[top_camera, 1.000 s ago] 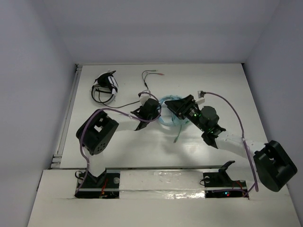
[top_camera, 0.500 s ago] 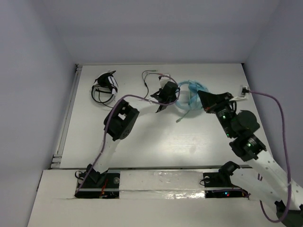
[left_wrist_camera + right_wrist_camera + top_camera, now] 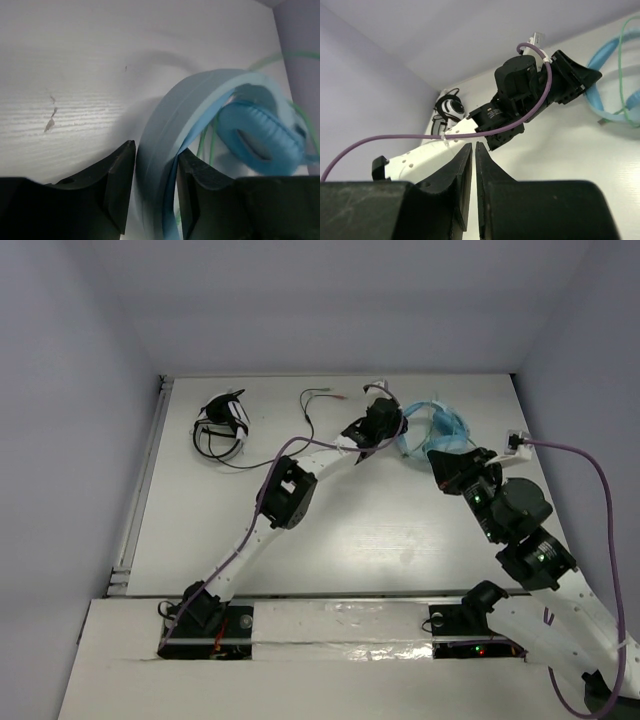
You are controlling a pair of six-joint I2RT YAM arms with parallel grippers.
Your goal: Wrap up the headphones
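Note:
The light blue headphones [image 3: 447, 427] lie at the back right of the table. My left gripper [image 3: 398, 426] is opening around the curved headband [image 3: 170, 125], which fills the gap between its fingers [image 3: 116, 185]. A padded ear cup [image 3: 260, 135] lies to its right, with the thin pale green cable [image 3: 202, 145] passing under the band. My right gripper [image 3: 440, 460] sits just in front of the headphones, its jaws all but touching with nothing visible between them [image 3: 474, 165]. In the right wrist view the blue band [image 3: 600, 102] and green cable [image 3: 620, 65] lie off to the right, beyond the left gripper [image 3: 582, 75].
Black and white headphones [image 3: 225, 425] with a dark cable lie at the back left. A loose dark wire [image 3: 318, 400] lies near the back edge. The back wall is close behind the blue headphones. A purple cable [image 3: 590, 475] loops off the right arm.
The left arm has stretched back and to the right, carrying the headphones from mid-table to the back right. The right arm swung right and its jaws closed.

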